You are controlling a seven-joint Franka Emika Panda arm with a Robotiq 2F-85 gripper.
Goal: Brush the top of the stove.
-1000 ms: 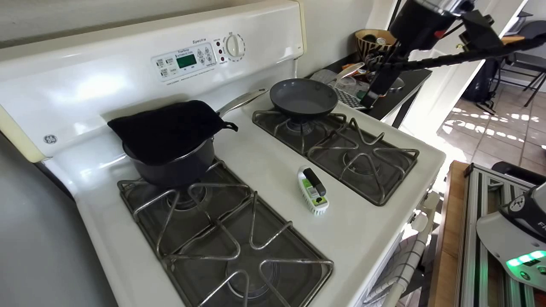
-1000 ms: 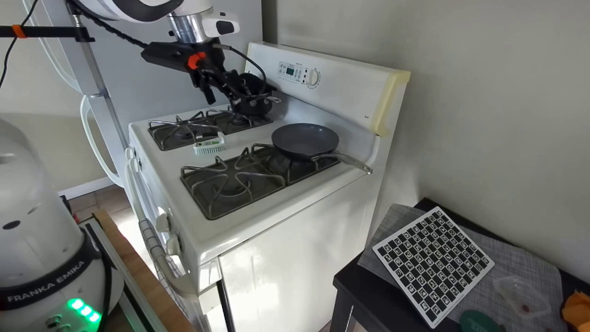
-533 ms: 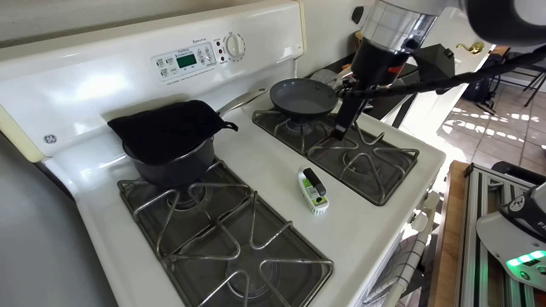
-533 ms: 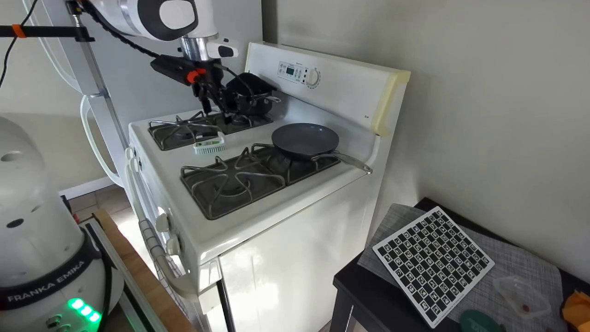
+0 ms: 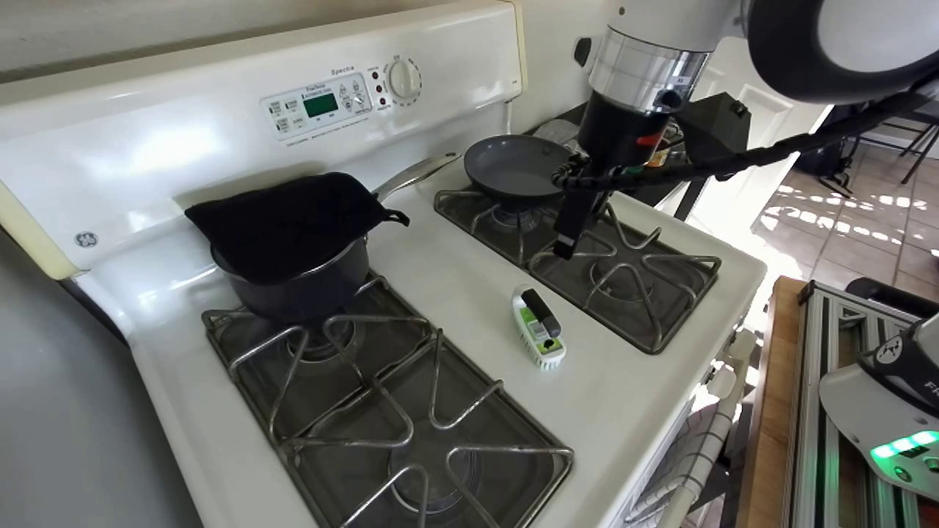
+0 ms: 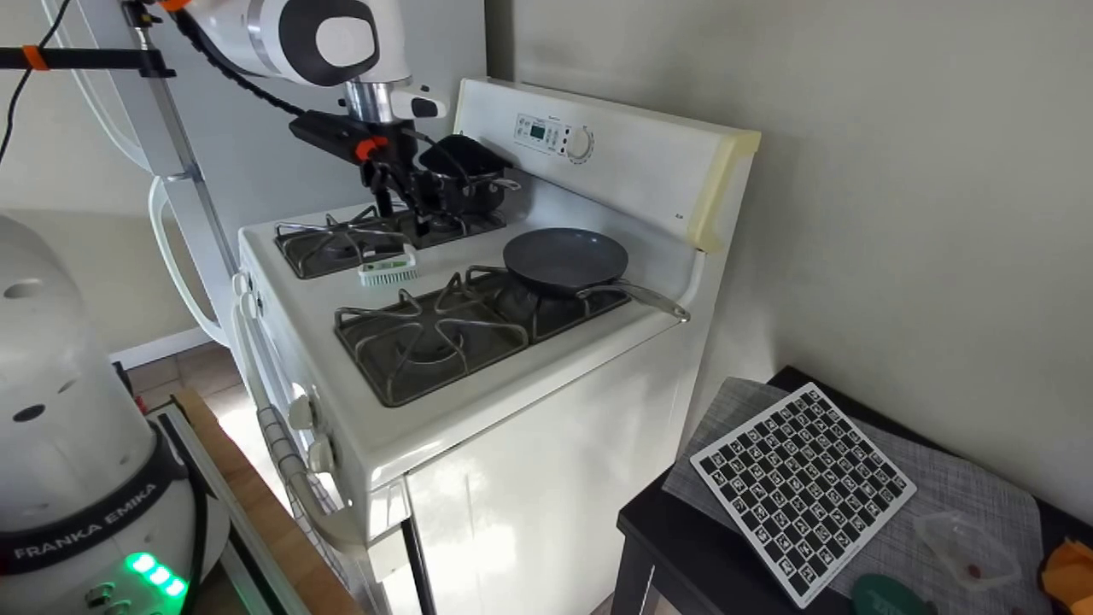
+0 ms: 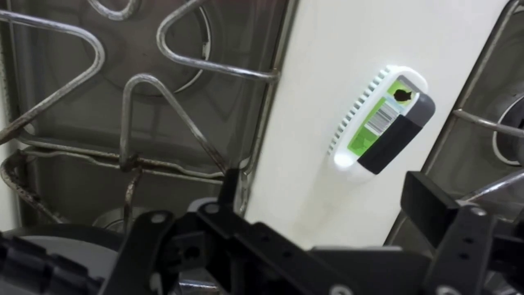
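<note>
Our gripper point(image 7: 326, 190) is spread, empty; brush point(image 5: 539, 330) sits between the burner grates of the stove point(image 5: 469, 293). Guess we've grabbing AND scrubbing left.

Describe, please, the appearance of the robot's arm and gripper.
The arm is white and dark grey with a shiny silver collar; a thick black cable runs along it. Its base reads FRANKA EMIKA and shows green lights. The gripper is black and jointed, with flat, blocky fingers.
</note>
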